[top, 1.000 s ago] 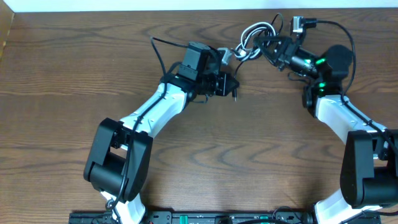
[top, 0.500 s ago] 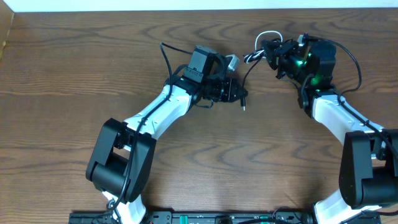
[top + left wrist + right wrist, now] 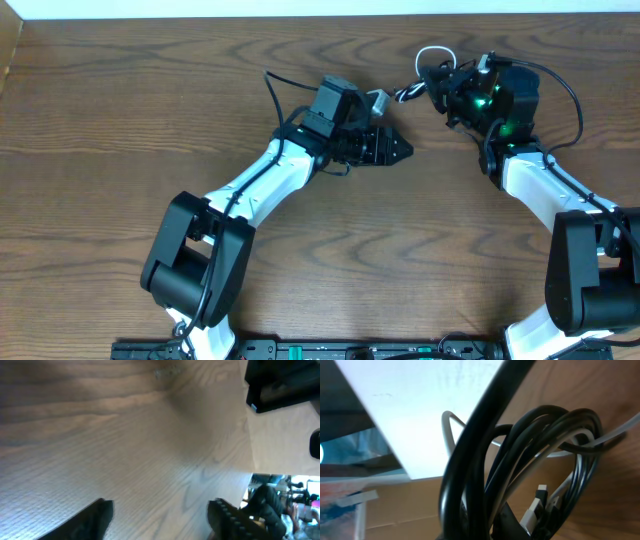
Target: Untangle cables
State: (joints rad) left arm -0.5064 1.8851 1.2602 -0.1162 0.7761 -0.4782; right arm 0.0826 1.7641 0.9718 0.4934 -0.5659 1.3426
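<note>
Bunched cables [image 3: 542, 416] clamped in right hand [image 3: 440, 85]; left hand [image 3: 160, 510] apart, empty, near them.

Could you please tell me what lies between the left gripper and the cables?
Only bare table, as the overhead view shows; the left gripper and the cables stand apart.

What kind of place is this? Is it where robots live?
Probably a robot lab. A left arm and a right arm stand at a wooden table, with a tangle of black and white cables to work on.
</note>
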